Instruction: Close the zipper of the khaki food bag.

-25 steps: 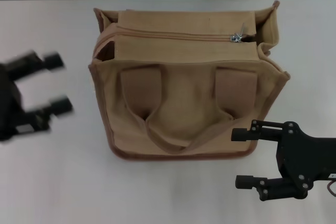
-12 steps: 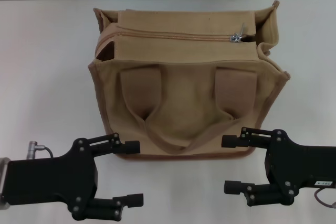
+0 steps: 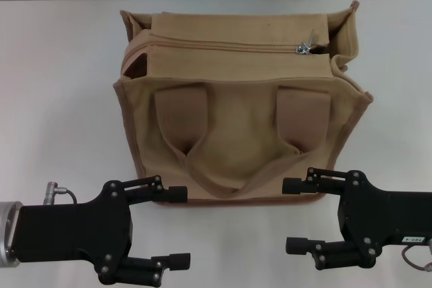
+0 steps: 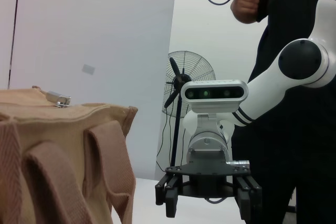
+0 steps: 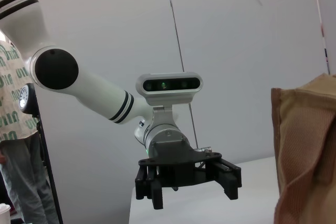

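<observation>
Khaki food bag (image 3: 239,109): upright on the white desk (image 3: 61,85), handles facing the robot.
Zipper (image 3: 223,46): runs along the bag's top; silver pull tab (image 3: 305,44) near the bag's right end.
Left end effector (image 3: 174,226): spread wide, empty, low by the bag's near left corner.
Right end effector (image 3: 291,215): spread wide, empty, by the bag's near right corner.

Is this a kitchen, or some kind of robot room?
Probably a robot lab, not a kitchen: a plain white table holds only the khaki food bag, a standing fan is behind, and a person stands nearby holding a controller.
</observation>
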`<state>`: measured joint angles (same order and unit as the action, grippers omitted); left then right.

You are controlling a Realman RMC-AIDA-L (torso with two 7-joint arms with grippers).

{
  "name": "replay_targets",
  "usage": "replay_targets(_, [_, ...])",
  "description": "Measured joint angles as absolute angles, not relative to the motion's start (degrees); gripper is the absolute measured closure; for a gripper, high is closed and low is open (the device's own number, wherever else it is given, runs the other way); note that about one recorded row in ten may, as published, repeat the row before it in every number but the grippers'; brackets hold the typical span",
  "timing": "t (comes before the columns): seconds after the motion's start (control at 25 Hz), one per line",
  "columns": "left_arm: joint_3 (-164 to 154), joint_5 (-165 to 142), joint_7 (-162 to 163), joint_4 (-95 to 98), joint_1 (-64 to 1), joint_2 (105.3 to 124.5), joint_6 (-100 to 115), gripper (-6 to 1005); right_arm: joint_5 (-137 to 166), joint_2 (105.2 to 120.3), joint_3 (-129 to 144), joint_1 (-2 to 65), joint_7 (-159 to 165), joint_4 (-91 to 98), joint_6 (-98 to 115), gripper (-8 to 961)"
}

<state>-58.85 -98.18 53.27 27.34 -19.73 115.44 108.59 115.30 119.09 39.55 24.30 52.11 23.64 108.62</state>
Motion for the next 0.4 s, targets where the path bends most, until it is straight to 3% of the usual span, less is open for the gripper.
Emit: replay_targets(0.4, [-58.9, -98.2, 53.4, 27.3, -19.9, 115.18, 108.7, 165, 115.3, 119.09, 39.6, 24.3, 52.1, 23.6, 108.3, 167])
